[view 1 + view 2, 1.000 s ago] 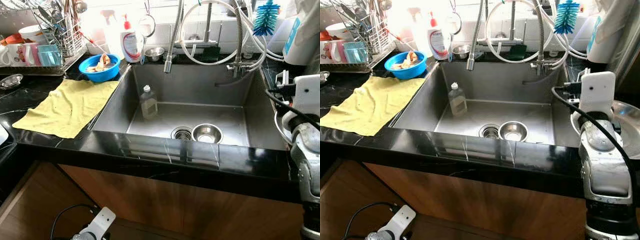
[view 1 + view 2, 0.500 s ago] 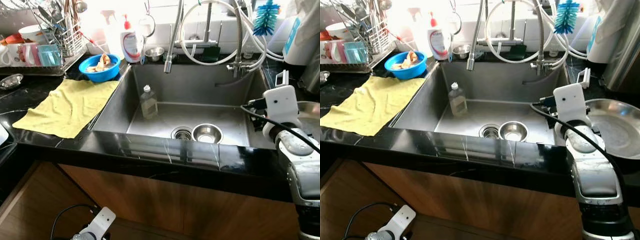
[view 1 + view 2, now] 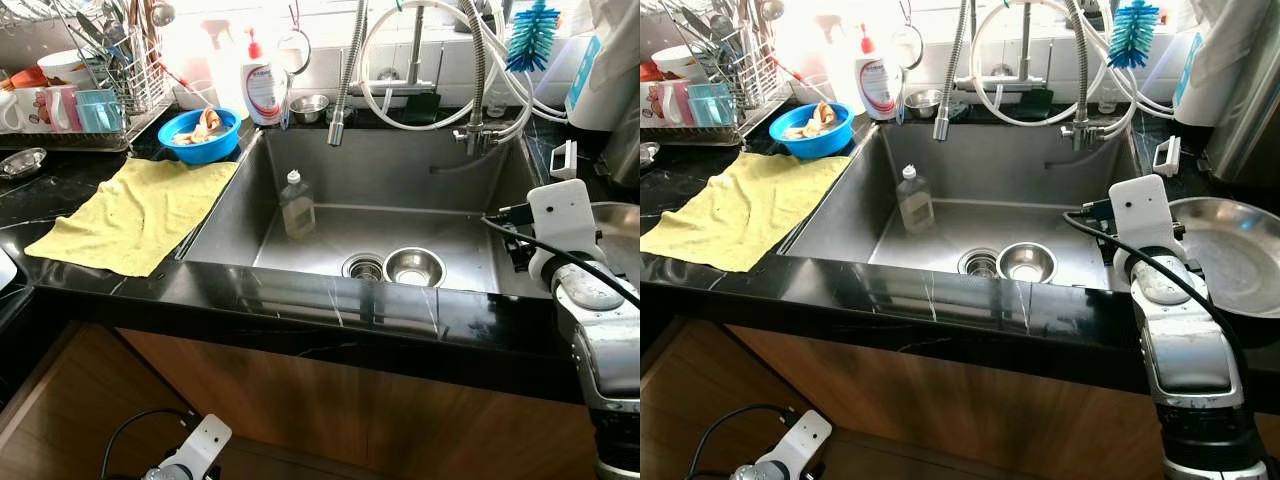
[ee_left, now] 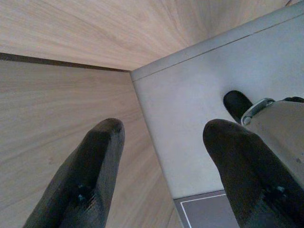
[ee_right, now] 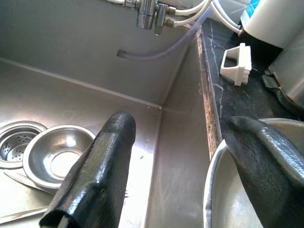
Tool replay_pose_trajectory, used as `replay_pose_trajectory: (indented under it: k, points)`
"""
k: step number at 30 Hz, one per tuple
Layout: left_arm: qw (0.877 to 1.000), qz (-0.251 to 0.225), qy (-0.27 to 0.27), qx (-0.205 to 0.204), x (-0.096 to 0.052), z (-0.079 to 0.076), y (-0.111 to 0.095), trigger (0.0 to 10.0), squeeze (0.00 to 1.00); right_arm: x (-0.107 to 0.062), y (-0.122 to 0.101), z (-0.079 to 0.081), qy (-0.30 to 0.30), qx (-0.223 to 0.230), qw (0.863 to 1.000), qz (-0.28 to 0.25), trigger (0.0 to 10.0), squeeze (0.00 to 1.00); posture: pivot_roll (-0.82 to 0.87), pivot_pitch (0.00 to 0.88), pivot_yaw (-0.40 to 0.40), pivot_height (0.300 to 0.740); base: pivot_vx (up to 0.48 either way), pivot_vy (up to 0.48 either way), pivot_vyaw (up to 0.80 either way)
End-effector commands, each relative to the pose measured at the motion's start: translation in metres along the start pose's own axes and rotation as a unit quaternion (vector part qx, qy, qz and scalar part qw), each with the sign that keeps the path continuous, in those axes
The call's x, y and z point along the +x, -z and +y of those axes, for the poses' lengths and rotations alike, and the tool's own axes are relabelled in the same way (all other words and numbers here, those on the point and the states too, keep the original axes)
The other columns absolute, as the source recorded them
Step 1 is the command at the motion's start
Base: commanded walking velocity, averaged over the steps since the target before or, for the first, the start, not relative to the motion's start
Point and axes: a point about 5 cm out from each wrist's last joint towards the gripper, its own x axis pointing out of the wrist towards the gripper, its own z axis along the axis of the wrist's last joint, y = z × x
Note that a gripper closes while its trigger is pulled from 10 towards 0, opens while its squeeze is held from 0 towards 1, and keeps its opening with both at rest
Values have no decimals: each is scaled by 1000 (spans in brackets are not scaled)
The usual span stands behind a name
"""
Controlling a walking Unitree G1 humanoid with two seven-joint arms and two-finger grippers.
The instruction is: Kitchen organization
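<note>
A small steel bowl [image 3: 413, 266] lies beside the drain on the floor of the sink [image 3: 470, 190]; it also shows as the steel bowl [image 5: 59, 154] in the right wrist view. A clear soap bottle [image 3: 297, 204] stands in the sink's left part. A large steel bowl [image 3: 1225, 250] rests on the black counter right of the sink. My right gripper [image 5: 178, 124] is open and straddles the sink's right edge, one finger over the sink, the other over the large bowl's rim [image 5: 213, 185]. My left gripper [image 4: 164, 126] hangs open by the wooden cabinet.
A yellow cloth [image 3: 135, 212] lies on the counter left of the sink, with a blue bowl of scraps [image 3: 199, 134] and a dish rack [image 3: 90, 90] behind it. The pull-down faucet [image 3: 342, 90] and hoses hang over the sink. A white scrub brush [image 3: 1167, 155] lies at the back right.
My right wrist has come in from the far right, leftward and lower, to the sink's right edge. The left arm and the things in the sink have not moved.
</note>
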Motion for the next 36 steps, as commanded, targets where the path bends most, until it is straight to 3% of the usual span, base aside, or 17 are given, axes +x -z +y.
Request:
replay_pose_trajectory:
  k: [1, 9, 16, 19, 23, 24, 28, 36]
  points:
    - [1000, 11, 3, 9, -1, 0, 4, 10000, 0, -1, -4, 2, 0, 2, 1000, -2, 10000, 0, -140, 0, 99, 740, 0, 0, 0]
    - [1000, 9, 4, 10, -1, 0, 3, 10000, 0, -2, -12, -4, 21, 24, 999, -16, 10000, 0, -144, 0, 100, 740, 0, 0, 0]
    - [1000, 8, 2, 11, 0, 0, 3, 10000, 0, -10, -29, -18, 104, 79, 987, -98, 10000, 0, -139, 0, 96, 740, 0, 0, 0]
    - [1000, 9, 2, 10, 0, 0, 3, 10000, 0, -24, -25, -30, 160, 128, 970, -134, 10000, 0, -147, 0, 95, 740, 0, 0, 0]
    - [1000, 9, 4, 12, -1, 0, 3, 10000, 0, -33, -16, -34, 199, 177, 954, -136, 10000, 0, -150, 0, 97, 740, 0, 0, 0]
    - [1000, 9, 4, 13, -1, -1, 3, 10000, 0, -38, 0, -36, 224, 222, 942, -116, 10000, 0, -151, 0, 97, 740, 0, 0, 0]
    - [1000, 9, 5, 15, -1, -1, 4, 10000, 0, -45, 22, -43, 260, 271, 923, -88, 10000, 0, -152, 0, 98, 740, 0, 0, 0]
    - [1000, 9, 4, 18, -1, -1, 5, 10000, 0, -50, 38, -61, 310, 320, 892, -82, 10000, 0, -153, 0, 98, 740, 0, 0, 0]
